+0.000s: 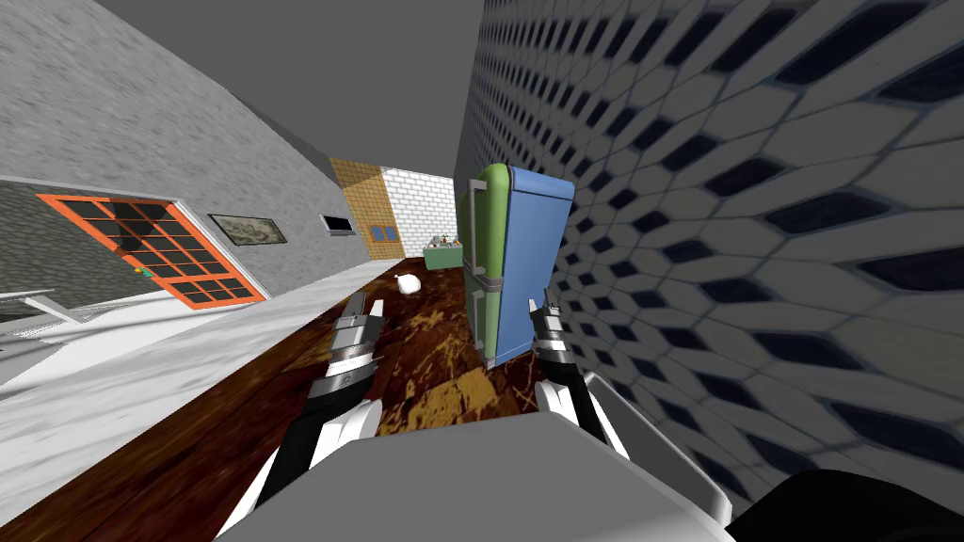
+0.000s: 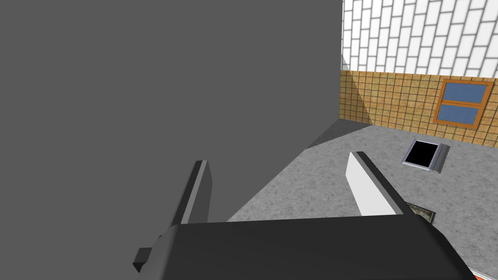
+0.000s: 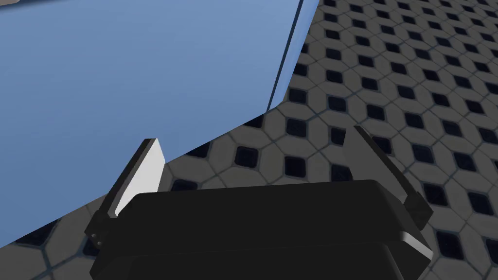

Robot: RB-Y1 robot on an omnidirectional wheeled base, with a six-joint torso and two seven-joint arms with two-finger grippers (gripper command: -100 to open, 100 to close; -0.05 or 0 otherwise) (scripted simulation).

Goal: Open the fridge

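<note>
1. The fridge (image 1: 516, 268), with a green front and a blue side, stands in the middle of the head view on the brown floor (image 1: 433, 339). Its back is against the patterned wall (image 1: 753, 235) at the right.
2. Its two green doors lie flush, with grey handles (image 1: 476, 235) along their right edge.
3. The right pincer (image 1: 546, 303) sits just below the centre, beside the fridge's blue side. Its fingers are spread and hold nothing.
4. The left pincer (image 1: 365, 309), at centre-left over the floor, is spread too.
</note>
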